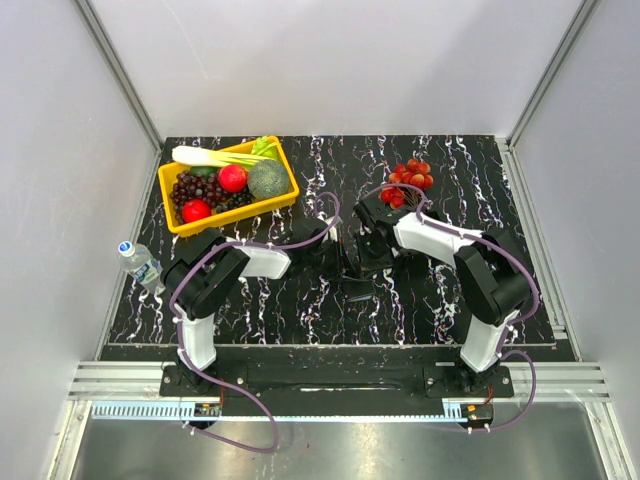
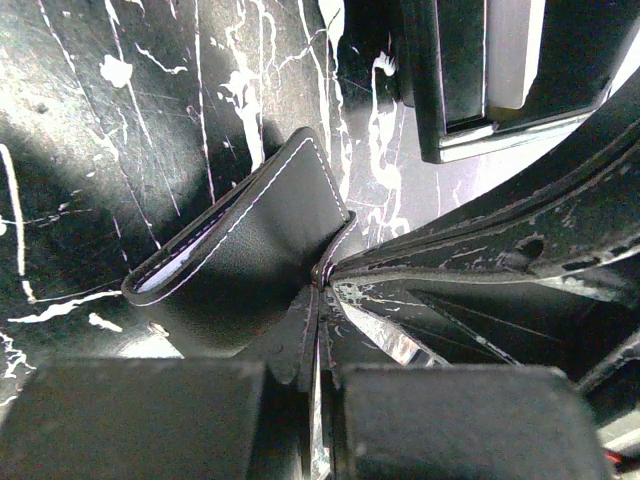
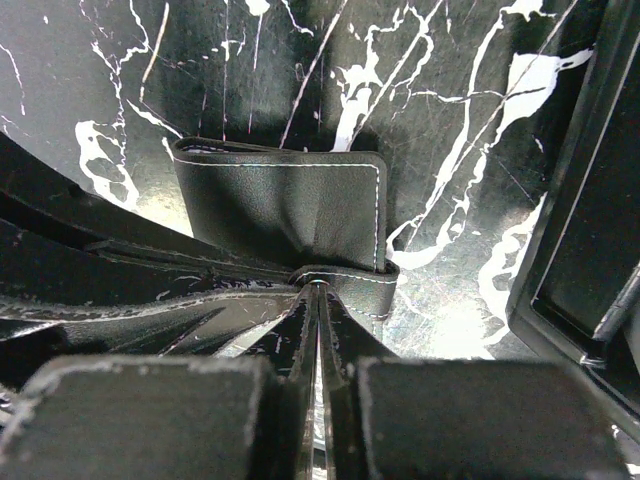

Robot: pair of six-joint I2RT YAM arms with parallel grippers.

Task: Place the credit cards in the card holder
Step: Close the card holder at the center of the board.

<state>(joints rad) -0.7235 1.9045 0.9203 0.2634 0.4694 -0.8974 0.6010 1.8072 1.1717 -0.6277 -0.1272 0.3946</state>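
One black card holder [image 2: 250,240], pinched from two sides.
Left gripper [image 2: 319,288] and right gripper [image 3: 318,288] each clamped nearly shut on one edge; holder body projects just beyond both fingertip pairs, over marbled table [image 2: 100,120].

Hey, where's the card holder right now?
The card holder is near the middle of the marbled table, pinched between the left gripper and the right gripper, with a black tray close beside it.
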